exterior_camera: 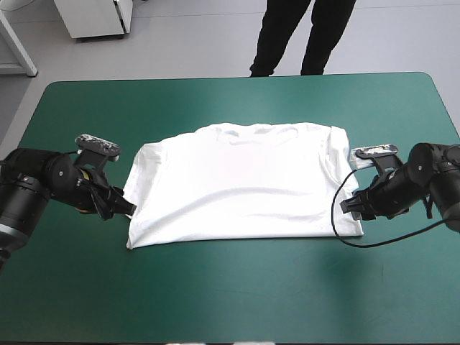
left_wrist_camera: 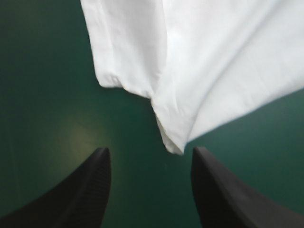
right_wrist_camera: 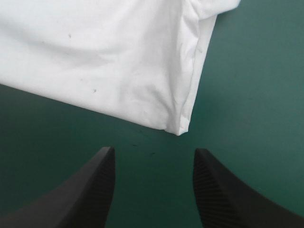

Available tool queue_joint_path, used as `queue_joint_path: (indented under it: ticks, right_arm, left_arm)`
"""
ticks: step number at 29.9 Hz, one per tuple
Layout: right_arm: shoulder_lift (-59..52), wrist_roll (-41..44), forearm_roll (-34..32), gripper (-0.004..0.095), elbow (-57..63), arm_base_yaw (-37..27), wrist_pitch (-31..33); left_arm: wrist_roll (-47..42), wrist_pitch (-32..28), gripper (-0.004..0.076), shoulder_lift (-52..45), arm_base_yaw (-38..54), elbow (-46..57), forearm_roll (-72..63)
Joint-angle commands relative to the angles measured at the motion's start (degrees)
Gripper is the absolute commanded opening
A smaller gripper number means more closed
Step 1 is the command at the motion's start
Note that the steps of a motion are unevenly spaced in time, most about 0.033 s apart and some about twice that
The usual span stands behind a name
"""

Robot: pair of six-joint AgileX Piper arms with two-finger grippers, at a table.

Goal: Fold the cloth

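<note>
Shows the white T-shirt (exterior_camera: 237,187) spread flat at the middle of the table (exterior_camera: 230,302), on the teal-green cover, with the collar (exterior_camera: 259,133) toward the far edge and a long straight edge toward the near one. Makes a wide, short rectangle, the short sleeves lying in at the two sides. Looks smooth, with only faint creases near the right side. Finds the left gripper (exterior_camera: 122,210) well above the cover at the shirt's near left corner, pointing in at it from the table's left. From the left wrist: black fingers (left_wrist_camera: 85,190) standing well apart, wide open, with only bare cover between them and the very tip of that corner of the T-shirt (left_wrist_camera: 213,66), reaching about level with the fingertips, closer to one finger than the other and touching neither. Beside the corner and a little farther ahead, a rounded sleeve hem (left_wrist_camera: 114,80). Grips nothing. Finds the right gripper (exterior_camera: 353,205) mirrored at the near right corner, also well above the table and pointing in from the table's right. From the right wrist: fingers (right_wrist_camera: 223,190) just as far apart, wide open and empty, with the corner of the T-shirt (right_wrist_camera: 104,61) just ahead of the gap, short of the fingertips. Running away from that corner, a seamed side edge; on the cloth near it, a few small dark specks (right_wrist_camera: 95,91). Both grippers well above the cloth, neither clamped on it.
</note>
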Motion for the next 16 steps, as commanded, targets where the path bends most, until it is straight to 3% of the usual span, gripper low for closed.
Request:
queue_joint_path:
  ticks: [1,5,11,16]
  right_arm:
    - [-3.57,0.33,2.11,0.0508,-3.98,-0.37,-1.18]
    - [-3.61,0.33,3.98,0.0508,-8.92,-0.37,-1.83]
    - [-2.71,0.33,4.99,0.0508,-14.3,-0.37,-2.55]
    - [-1.42,0.33,5.11,0.0508,-14.76,-0.29,-2.67]
  left_arm:
    - [-2.11,-5.92,0.0388,-0.57,-0.09,-5.31,2.35]
    - [-3.82,-9.83,0.0389,4.9,0.53,-8.13,5.73]
    - [-2.67,-15.43,0.0389,15.06,4.9,-10.17,0.0]
    - [0.22,-16.08,0.0391,21.68,6.09,-11.13,-2.9]
